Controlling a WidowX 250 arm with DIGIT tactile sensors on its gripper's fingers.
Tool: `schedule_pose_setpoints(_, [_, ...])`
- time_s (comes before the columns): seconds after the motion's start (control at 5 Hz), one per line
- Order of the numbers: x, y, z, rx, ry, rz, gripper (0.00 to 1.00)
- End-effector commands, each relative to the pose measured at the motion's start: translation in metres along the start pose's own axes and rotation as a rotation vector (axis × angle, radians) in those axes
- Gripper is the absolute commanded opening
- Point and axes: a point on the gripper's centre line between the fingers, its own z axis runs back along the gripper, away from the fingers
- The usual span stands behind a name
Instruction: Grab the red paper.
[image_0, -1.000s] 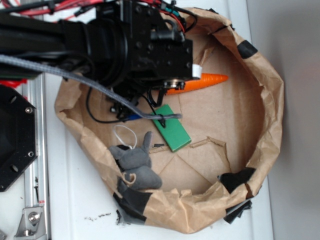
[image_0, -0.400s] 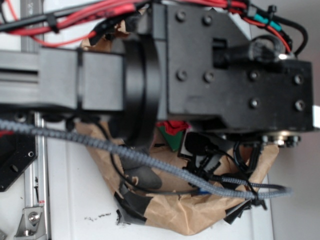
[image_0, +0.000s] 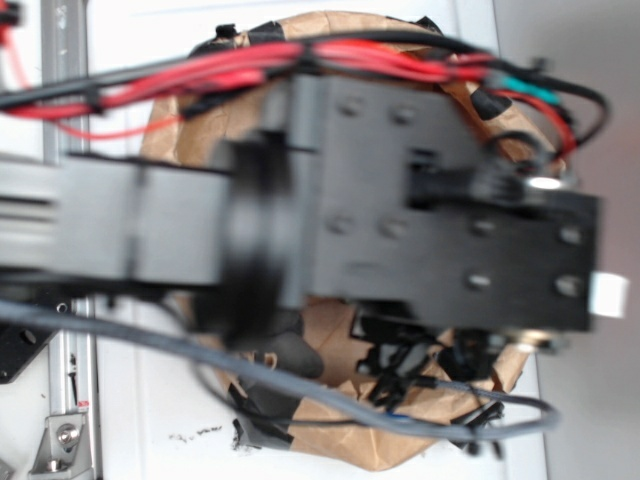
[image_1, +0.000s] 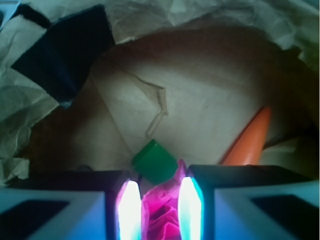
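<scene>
In the wrist view the red paper (image_1: 161, 214), a ruffled wad that glows magenta here, sits squeezed between my gripper's (image_1: 157, 200) two lit fingers (image_1: 129, 205). The gripper is shut on it. Just beyond the fingertips lies a green block (image_1: 155, 161), and an orange carrot (image_1: 250, 142) points away at the right. In the exterior view my black arm (image_0: 400, 210) fills the frame close to the camera and hides the gripper and the red paper.
The big brown paper ring (image_1: 200, 20) walls in a cardboard floor (image_1: 200, 95), with black tape (image_1: 65, 55) on its left side. In the exterior view the ring's lower rim (image_0: 340, 445) and part of a grey stuffed toy (image_0: 290, 350) show under the arm.
The arm has risen towards the exterior camera and now looks much larger, covering the carrot, the green block and the red paper that showed below it earlier.
</scene>
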Motion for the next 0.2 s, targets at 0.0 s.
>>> schedule_pose_setpoints(0.0, [-0.0008,0.0086,0.0211,0.051,-0.187,0.102,0.0])
